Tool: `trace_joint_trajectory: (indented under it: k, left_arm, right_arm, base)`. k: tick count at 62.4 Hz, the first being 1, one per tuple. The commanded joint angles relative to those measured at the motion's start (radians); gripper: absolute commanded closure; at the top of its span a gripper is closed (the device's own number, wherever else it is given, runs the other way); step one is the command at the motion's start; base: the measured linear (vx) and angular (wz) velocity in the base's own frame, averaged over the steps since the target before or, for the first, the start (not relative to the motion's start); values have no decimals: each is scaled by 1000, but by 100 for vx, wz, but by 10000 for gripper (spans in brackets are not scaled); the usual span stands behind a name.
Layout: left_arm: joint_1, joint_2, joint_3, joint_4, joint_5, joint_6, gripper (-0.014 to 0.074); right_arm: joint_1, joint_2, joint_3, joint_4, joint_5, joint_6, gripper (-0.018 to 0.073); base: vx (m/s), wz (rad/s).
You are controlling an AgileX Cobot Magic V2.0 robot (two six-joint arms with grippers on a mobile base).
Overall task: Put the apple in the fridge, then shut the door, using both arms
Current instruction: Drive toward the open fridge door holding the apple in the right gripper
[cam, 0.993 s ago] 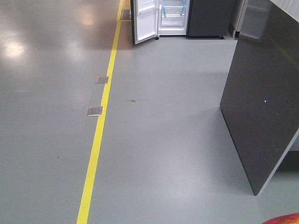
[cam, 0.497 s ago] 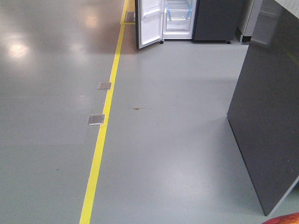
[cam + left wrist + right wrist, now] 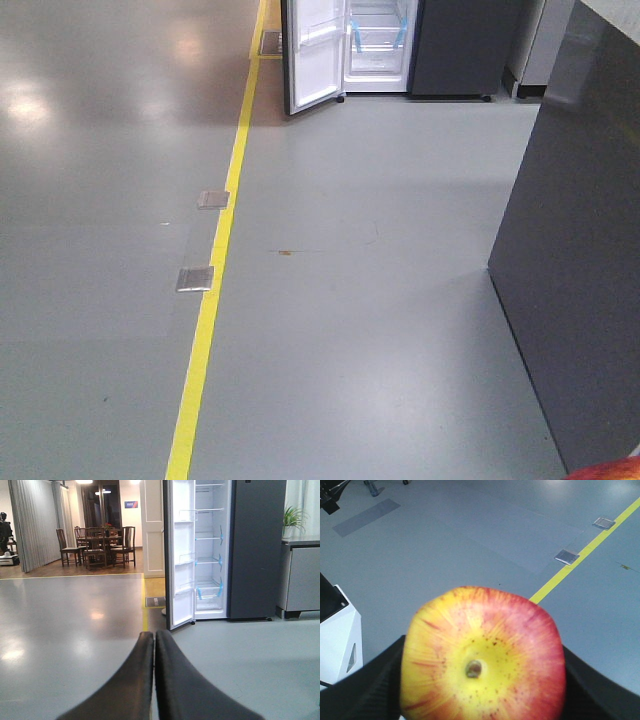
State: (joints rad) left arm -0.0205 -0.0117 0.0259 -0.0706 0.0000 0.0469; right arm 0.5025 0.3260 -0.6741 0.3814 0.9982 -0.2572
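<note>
right fingers pinch the apple from both sides, stem end toward the camera, likely to carry it securely. left fingers are pressed together and empty, probably spare for shutting the door. fridge stands open, well ahead across the floor.
</note>
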Motion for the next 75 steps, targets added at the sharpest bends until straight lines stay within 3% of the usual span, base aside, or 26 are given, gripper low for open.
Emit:
trace_joint_trajectory:
  k: [1, 75]
  left_arm:
    - [1, -15, 21, -3, -73, -3, 603]
    - [1, -15, 21, -3, -73, -3, 603]
  right_arm:
    - [0, 11, -27, 25, -72, -4, 165]
    - [0, 11, -27, 25, -72, -4, 165]
  base:
    - [23, -6]
    - [26, -2]
